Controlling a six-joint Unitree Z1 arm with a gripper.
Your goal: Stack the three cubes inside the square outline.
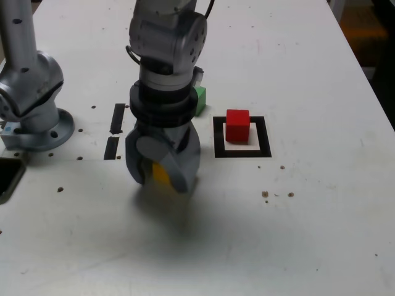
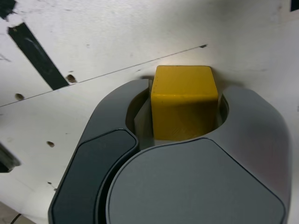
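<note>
Yellow cube [image 2: 184, 105] seen between jaws of gripper [image 2: 186, 95], narrowly parted; firm grip can't be confirmed. Red cube [image 1: 237, 126] seated inside square outline [image 1: 219, 137]; green cube [image 1: 200, 100] seen left of outline in exterior view, partly hidden.

White tabletop [image 1: 333, 203] dotted with small dark specks; two short black strips [image 1: 117, 118] lie end to end in the exterior view's left half.

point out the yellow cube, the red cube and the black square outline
Yellow cube [image 2: 184, 107], wrist view: the middle of its visible body.
Red cube [image 1: 237, 127], exterior view: its front face.
Black square outline [image 1: 265, 137], exterior view: its right side.
</note>
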